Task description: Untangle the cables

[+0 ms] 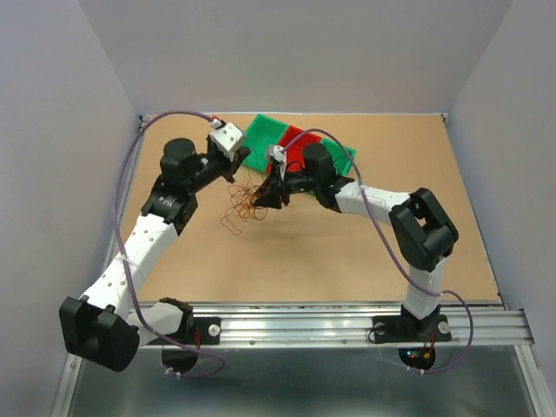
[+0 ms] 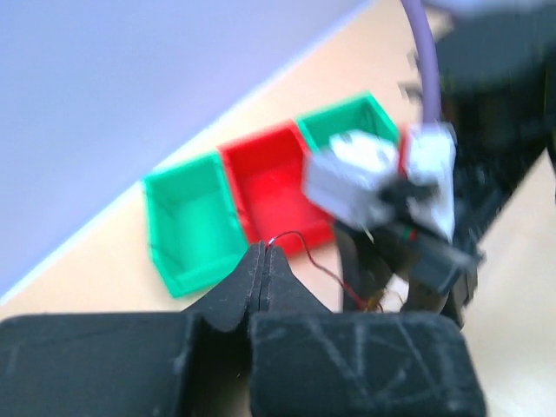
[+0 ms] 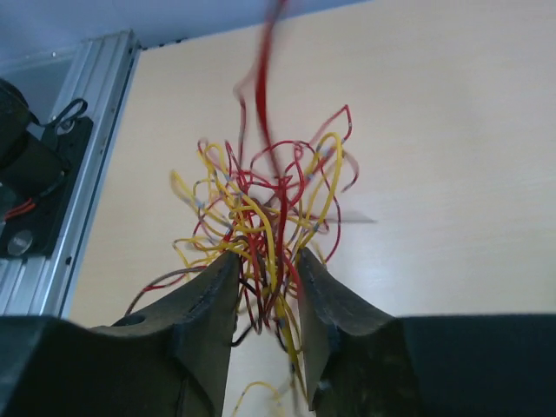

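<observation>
Red strand [image 2: 300,243] pinched in my closed left claw [image 2: 263,261], presumably to draw it free; right claw [image 3: 265,287] straddles the cables [image 3: 261,217] clumped over the desk [image 3: 452,174], jaws apart, likely to anchor the rest.

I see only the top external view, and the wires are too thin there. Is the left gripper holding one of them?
Observer: Yes. In the left wrist view the left gripper is shut, and a thin red strand comes out from its tips.
Operator: And the other arm?
Observer: In the right wrist view the right gripper has its jaws apart, and red and yellow strands of the cables pass between them.
</observation>
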`<state>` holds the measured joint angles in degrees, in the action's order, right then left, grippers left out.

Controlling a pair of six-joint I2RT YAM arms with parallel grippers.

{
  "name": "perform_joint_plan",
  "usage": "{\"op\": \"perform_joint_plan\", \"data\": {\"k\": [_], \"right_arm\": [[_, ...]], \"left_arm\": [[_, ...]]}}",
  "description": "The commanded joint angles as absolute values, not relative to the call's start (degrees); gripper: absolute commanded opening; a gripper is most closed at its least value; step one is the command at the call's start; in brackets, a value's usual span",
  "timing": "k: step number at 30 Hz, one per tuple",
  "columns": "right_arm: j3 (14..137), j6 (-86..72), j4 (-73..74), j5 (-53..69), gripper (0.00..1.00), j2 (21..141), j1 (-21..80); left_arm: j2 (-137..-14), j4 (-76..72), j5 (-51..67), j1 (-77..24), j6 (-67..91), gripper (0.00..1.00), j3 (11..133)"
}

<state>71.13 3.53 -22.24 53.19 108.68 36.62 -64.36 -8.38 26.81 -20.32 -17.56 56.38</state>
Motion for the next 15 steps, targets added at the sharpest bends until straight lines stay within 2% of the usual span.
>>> {"op": "perform_joint_plan", "data": {"k": [1,3,4,5,7,10,15], "right_arm": [[75.8,4.7,-21.7,51.9,0.31,109.7,37.1],[75.7,4.7,-21.7,52.4,0.27,109.7,37.1],[75.5,5.0,-21.4,52.7,0.21,109.4,37.1],[75.2,5.0,-21.3,52.7,0.21,109.4,37.1],[74.5,6.6,-19.9,52.9,0.17,108.5,37.1],[73.5,8.6,-18.6,52.8,0.17,107.1,37.1],[72.1,9.5,-18.2,51.9,0.15,105.6,37.2]], "left_arm": [[-61.8,-11.5,21.7,-18.5,-13.1,0.00,74.5],[-61.6,-9.3,19.2,-18.3,-13.1,0.00,79.4],[-60.0,-9.4,14.8,-18.3,-12.2,0.00,81.6],[-58.5,-10.3,12.7,-18.3,-11.9,0.00,81.7],[-52.7,-15.7,6.5,-18.3,-10.8,0.00,77.2],[-46.3,-20.2,2.1,-18.3,-11.2,0.00,71.9],[-43.7,-21.6,-3.6,-18.3,-12.7,0.00,66.0]]}}
